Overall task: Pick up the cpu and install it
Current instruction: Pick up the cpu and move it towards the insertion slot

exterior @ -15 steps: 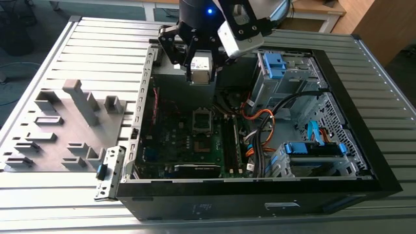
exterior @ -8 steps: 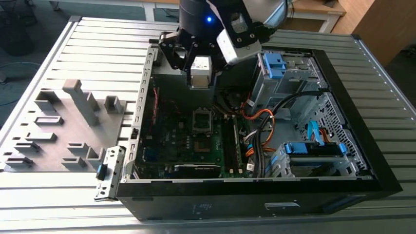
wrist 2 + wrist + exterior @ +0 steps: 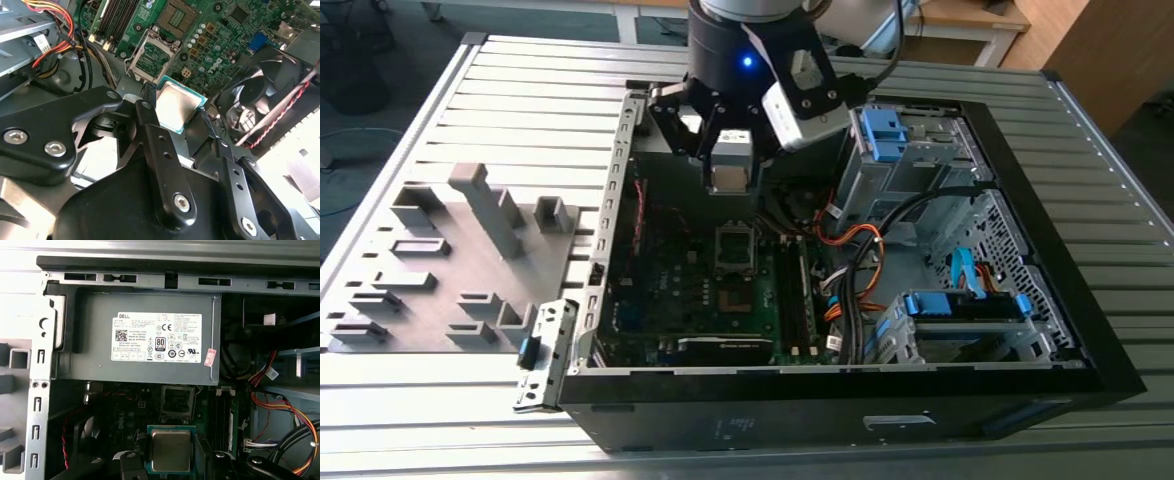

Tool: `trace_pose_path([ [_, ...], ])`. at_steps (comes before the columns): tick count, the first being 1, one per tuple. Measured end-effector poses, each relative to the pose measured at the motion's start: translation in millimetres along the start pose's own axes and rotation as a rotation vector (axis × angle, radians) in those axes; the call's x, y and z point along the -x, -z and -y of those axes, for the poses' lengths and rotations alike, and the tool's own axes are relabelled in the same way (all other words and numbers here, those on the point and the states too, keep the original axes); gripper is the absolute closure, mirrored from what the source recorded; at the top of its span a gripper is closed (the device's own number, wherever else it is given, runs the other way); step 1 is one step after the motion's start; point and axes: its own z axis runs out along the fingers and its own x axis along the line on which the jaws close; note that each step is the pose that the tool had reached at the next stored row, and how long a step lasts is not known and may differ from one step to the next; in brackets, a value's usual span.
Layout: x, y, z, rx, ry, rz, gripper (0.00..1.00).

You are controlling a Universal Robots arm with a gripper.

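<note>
cpu (image 3: pixel 176 106): thin flat square, dull silvery lid, green rim; held level above the motherboard (image 3: pixel 670 285)
gripper (image 3: pixel 730 165): black metal, clamped on two opposite cpu edges
socket (image 3: pixel 177 401): open square frame, near, apart
surface: ribbed aluminium table (image 3: pixel 520 90) under open black computer case (image 3: pixel 854 415)
edges: power supply box (image 3: pixel 145 340), fan (image 3: pixel 265 100), cables (image 3: pixel 854 250) close around

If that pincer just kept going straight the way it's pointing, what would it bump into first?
Probably the green motherboard, at or just beside its open socket. The cpu gripped by the pincer would touch first. Depth is unclear.
</note>
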Motion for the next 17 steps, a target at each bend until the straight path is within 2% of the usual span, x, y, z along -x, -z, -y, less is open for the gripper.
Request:
trace_pose_path([
  [17, 0.2, -30.0, 1.9, -0.0006, 0.000, 0.0000, 0.53],
])
